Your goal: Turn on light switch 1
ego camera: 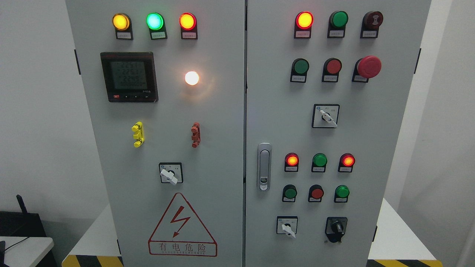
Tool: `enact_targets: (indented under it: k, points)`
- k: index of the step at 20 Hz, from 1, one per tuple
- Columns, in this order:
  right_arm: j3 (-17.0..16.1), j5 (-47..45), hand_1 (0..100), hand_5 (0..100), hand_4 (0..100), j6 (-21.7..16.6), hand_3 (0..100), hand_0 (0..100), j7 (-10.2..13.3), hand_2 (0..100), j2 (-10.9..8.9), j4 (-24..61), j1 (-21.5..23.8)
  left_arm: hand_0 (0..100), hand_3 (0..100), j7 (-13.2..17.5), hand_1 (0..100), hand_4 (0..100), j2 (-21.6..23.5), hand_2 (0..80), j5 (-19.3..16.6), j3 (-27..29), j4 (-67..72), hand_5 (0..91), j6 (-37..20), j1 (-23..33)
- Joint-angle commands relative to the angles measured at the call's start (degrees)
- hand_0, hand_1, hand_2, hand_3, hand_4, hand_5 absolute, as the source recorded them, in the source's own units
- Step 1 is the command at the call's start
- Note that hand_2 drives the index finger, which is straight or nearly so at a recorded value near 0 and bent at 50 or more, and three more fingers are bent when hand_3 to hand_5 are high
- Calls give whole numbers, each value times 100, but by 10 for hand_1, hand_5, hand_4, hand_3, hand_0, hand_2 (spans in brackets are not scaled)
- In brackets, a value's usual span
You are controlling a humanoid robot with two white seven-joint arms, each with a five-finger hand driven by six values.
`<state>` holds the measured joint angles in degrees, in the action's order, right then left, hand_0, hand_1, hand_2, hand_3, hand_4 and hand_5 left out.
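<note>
Switch 1, perhaps the white knob [169, 175] just above the warning triangle [182, 226], awaits; neither hand shows, so grip unknowable.

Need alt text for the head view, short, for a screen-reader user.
A grey two-door electrical cabinet fills the head view, with no robot hand in sight. Its left door carries lit yellow, green and red lamps, a black digital meter, a glowing white lamp and a white-handled rotary switch. The right door holds more lamps, push buttons and a red mushroom-shaped stop button.

Button labels [124, 35] too small to read; cabinet [222, 111] cropped top and bottom.
</note>
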<state>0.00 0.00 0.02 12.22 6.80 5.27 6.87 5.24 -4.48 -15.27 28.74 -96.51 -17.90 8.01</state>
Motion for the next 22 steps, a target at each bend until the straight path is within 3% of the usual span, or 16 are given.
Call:
enact_targets:
  k: [1,11,15,19,22]
  points:
    - [132,26,389,0,0,-2,0,120,0,0,-4,0,-1,0,223,118,35,288,70,47,86,1678,2624,188,-214,421]
    - [132,26,389,0,0,-2,0,120,0,0,-4,0,-1,0,72,126,106,144,219,0,24,1372,6660,61,-223,658]
    - [132,26,389,0,0,-2,0,120,0,0,-4,0,-1,57,10,126,115,96,316,0,24,880,7969,0,-214,684]
    - [132,26,389,0,0,-2,0,120,0,0,-4,0,8,50,0,109,98,31,325,0,42,-226,8674,0,-109,623]
    - [132,26,389,0,0,-2,0,120,0,0,-4,0,-1,38,0,109,88,0,272,0,50,-842,8781,0,416,466]
